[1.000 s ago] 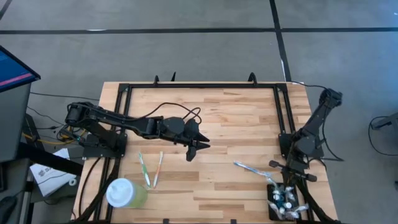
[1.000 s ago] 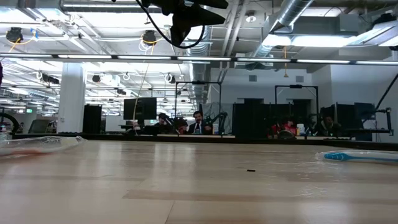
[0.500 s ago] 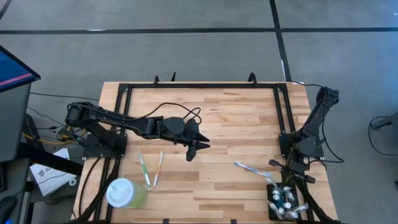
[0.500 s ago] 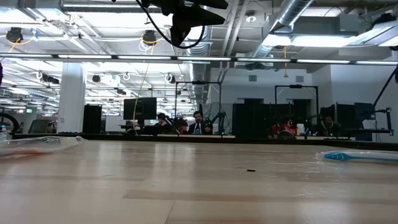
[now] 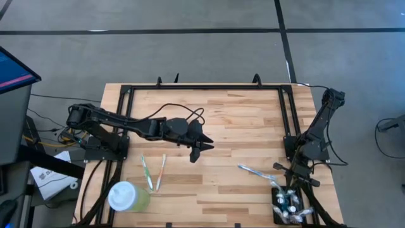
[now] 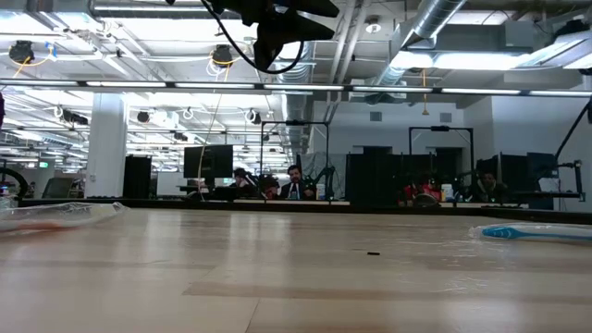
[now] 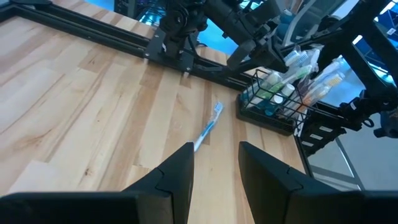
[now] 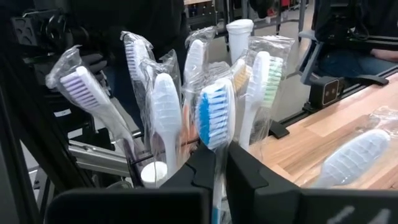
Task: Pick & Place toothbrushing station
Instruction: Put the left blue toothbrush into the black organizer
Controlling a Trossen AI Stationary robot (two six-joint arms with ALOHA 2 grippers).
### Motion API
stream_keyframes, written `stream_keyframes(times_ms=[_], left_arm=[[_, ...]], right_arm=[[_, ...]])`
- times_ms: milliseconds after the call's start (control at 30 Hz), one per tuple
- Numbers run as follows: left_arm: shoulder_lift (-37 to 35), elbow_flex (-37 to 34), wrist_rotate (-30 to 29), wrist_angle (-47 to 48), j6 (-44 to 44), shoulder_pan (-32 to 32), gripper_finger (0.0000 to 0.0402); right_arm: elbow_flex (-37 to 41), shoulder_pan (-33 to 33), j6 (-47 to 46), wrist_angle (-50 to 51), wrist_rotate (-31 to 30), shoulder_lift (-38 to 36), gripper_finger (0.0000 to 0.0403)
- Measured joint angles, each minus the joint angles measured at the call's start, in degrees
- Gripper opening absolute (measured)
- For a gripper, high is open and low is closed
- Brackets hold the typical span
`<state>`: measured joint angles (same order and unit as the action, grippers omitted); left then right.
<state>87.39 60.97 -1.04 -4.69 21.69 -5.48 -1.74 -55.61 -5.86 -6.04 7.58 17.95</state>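
In the high view, the toothbrushing station sits at the desk's near right corner, partly covered by the right tool, and the wrapped brushes standing in it are too small to tell apart. In the right wrist view, the lower handle of the blue-bristled toothbrush shows in front of the tool's fingers, and the station's base is cut off. In the low view, the left tool is cropped by the upper edge.

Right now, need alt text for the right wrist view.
The right gripper is shut beside a wrapped blue-bristled toothbrush standing among other wrapped toothbrushes in the toothbrushing station. Another wrapped toothbrush lies on the wooden table beside it.
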Motion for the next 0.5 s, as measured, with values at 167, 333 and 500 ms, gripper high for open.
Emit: stream_keyframes(times_ms=[167,333,500], left_arm=[[0.00,0.00,0.02,0.00,0.00,0.30,0.0121],[0.00,0.00,0.02,0.00,-0.01,0.70,0.0121],[0.00,0.00,0.13,0.00,-0.26,0.76,0.0121]], right_arm=[[0.09,0.02,-5.20,-0.31,-0.20,0.05,0.0045],[0.15,0.16,-10.20,-1.82,-2.35,0.07,0.0075],[0.15,0.04,-15.30,-1.91,-4.49,0.05,0.0109]])
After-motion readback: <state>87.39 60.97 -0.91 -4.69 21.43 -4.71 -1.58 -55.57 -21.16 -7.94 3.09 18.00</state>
